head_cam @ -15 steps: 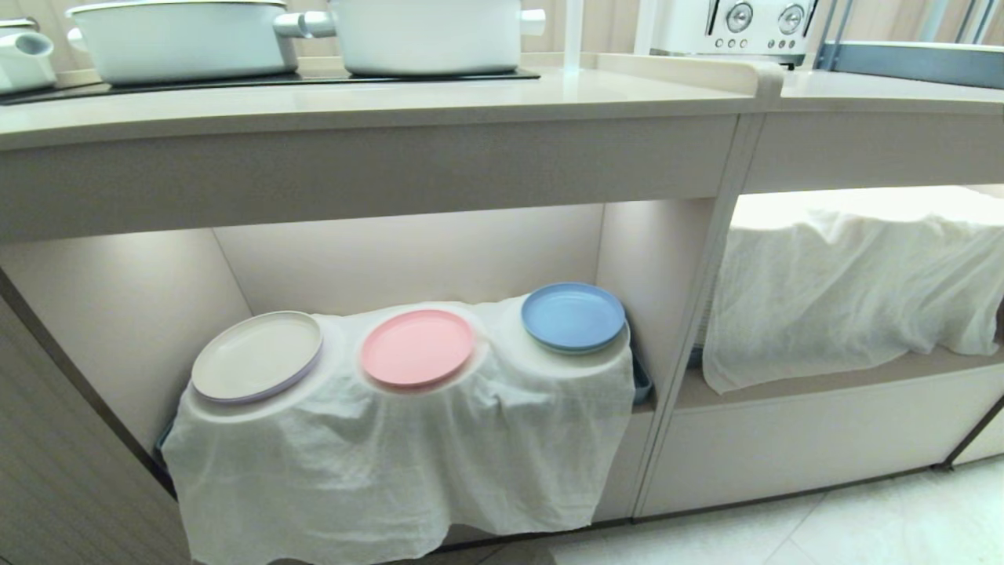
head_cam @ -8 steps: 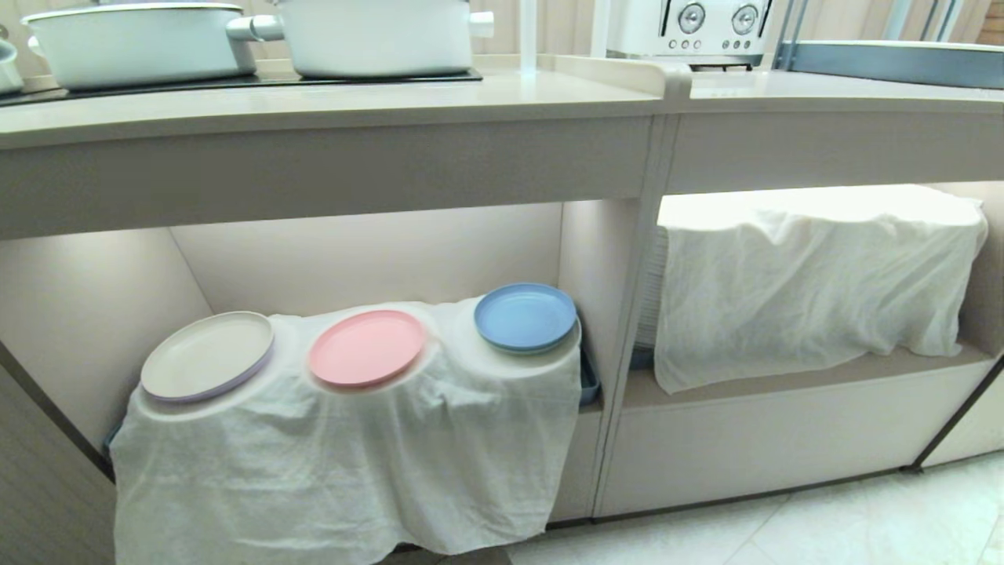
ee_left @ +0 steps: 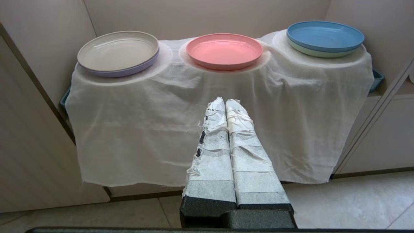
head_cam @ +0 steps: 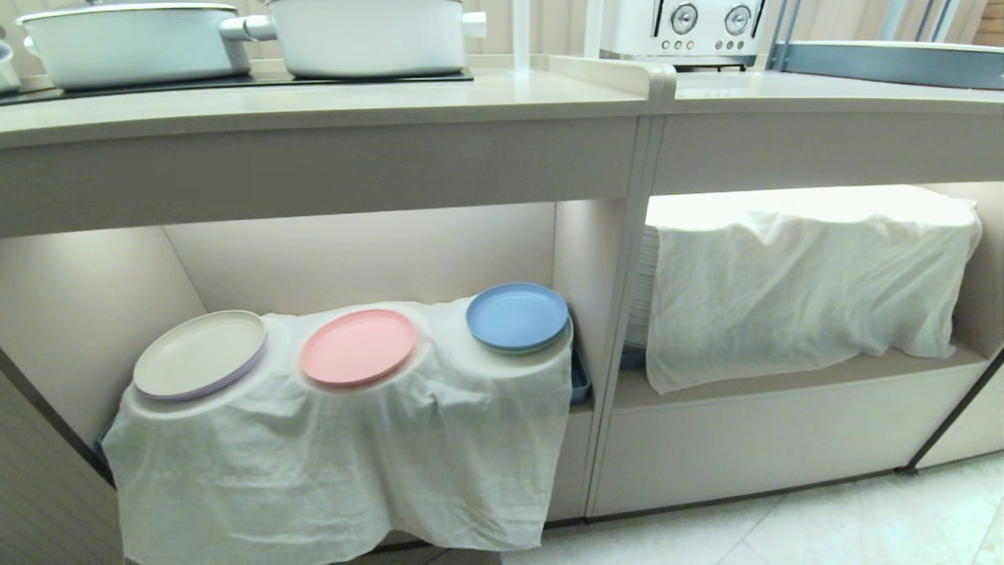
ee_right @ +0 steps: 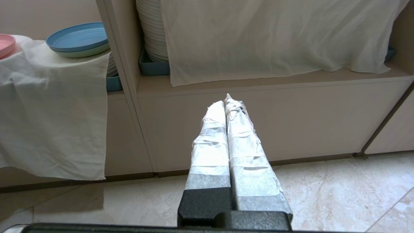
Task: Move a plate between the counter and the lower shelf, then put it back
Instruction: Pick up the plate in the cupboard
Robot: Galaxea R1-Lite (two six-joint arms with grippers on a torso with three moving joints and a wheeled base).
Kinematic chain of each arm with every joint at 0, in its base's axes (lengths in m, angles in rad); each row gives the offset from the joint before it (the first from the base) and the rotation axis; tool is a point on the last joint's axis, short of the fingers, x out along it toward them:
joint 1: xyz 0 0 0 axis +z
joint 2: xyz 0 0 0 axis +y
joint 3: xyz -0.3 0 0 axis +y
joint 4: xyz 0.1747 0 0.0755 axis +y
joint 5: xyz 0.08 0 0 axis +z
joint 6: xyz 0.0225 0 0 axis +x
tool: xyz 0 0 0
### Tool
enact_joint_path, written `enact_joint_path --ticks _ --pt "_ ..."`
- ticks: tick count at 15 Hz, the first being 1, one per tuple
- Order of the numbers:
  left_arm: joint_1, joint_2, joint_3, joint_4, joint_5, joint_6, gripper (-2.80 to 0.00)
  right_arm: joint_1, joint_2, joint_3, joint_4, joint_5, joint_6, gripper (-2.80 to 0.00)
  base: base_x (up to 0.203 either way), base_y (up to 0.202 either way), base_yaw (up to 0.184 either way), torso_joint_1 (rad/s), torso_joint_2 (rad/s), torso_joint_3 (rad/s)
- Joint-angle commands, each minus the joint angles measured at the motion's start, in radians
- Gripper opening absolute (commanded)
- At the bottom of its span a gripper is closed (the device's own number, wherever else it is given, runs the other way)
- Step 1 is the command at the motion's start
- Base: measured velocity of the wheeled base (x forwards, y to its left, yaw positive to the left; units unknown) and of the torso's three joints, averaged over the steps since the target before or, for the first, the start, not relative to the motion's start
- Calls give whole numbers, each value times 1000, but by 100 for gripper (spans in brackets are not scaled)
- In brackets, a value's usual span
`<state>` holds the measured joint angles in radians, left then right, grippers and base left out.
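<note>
Pink plate (head_cam: pixel 358 346) on the middle cloth mound in the lower shelf (head_cam: pixel 353 259) (cream left, blue right). Left hand (ee_left: pixel 225 103) and right hand (ee_right: pixel 226 101) both pinched closed, empty.

Head high; wrists low, shelf-facing

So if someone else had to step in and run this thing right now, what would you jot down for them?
Left gripper: shut, empty, hanging in front of the draped cloth.
Right gripper: shut, empty, facing the neighbouring alcove.
Pink plate: on the middle mound in the lower shelf, between the cream plate and the blue plate.
Counter: two white pots, no plate.
Done: nothing visible yet.
Left: lift the pink plate to the counter, then return it.
</note>
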<state>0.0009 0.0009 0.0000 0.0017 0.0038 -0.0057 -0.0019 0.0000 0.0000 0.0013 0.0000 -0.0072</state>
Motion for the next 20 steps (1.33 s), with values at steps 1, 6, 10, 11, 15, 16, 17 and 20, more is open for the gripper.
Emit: enact_joint_path --ticks 1,6,10,11,15,16,17,20 --pt "0 1 0 0 1 0 -280 0 0 0 0 0 0 -280 0 0 0 0 0 0" --pt "1 1 0 0 1 0 -280 0 0 0 0 0 0 -280 0 0 0 0 0 0" --pt "-1 1 0 0 1 0 -280 0 0 0 0 0 0 -280 0 0 0 0 0 0" --pt "1 1 0 0 1 0 -280 0 0 0 0 0 0 -280 0 0 0 0 0 0" --pt "0 1 0 0 1 0 -280 0 0 0 0 0 0 -280 0 0 0 0 0 0" --pt "1 1 0 0 1 0 -280 0 0 0 0 0 0 -280 0 0 0 0 0 0" --pt "1 1 0 0 1 0 -280 0 0 0 0 0 0 -280 0 0 0 0 0 0" --pt "-1 1 0 0 1 0 -280 0 0 0 -1 0 1 -280 0 0 0 0 0 0"
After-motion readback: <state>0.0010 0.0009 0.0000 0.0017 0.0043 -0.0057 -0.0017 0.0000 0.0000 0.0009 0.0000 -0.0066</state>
